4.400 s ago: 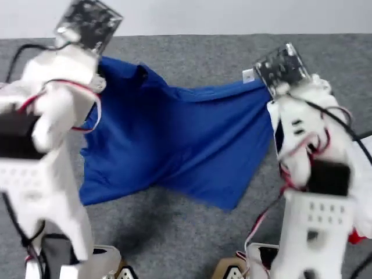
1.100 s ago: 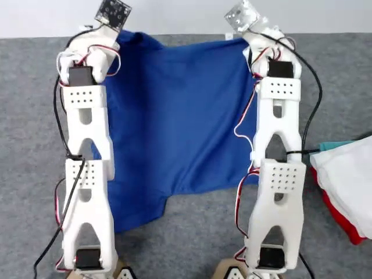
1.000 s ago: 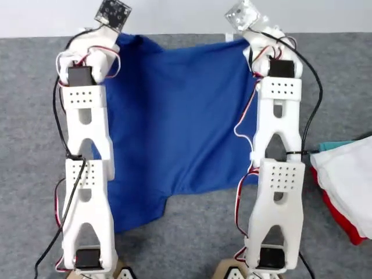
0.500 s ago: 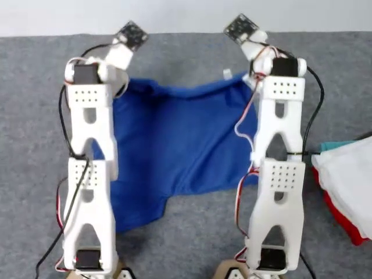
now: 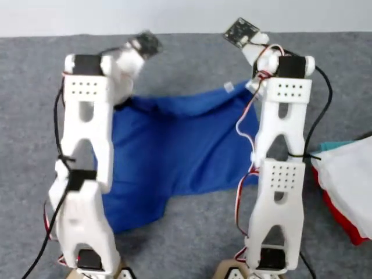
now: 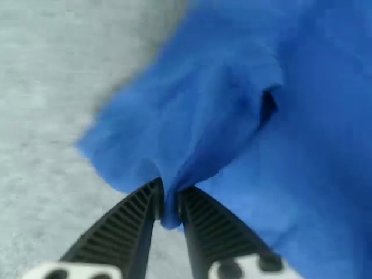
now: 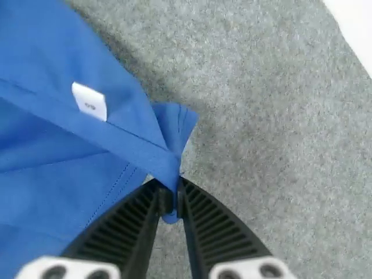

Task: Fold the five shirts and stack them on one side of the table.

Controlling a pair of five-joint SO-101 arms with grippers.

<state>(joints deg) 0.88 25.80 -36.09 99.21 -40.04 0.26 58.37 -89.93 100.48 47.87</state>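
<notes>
A blue shirt lies spread on the grey table between the two white arms, its far edge lifted. My left gripper is shut on a bunched corner of the blue shirt. My right gripper is shut on the hem corner of the blue shirt, near a small white label. In the high view the left arm's head sits at the shirt's far left corner and the right arm's head at its far right corner. A near sleeve rests on the table.
A stack of folded shirts, white on top with red and teal below, lies at the right edge of the table. Grey table surface extends beyond the shirt's far edge, with a white wall behind it.
Both arms have moved down with the shirt's far edge in their grippers, so that edge is now closer to the table. The left arm has swung slightly.
</notes>
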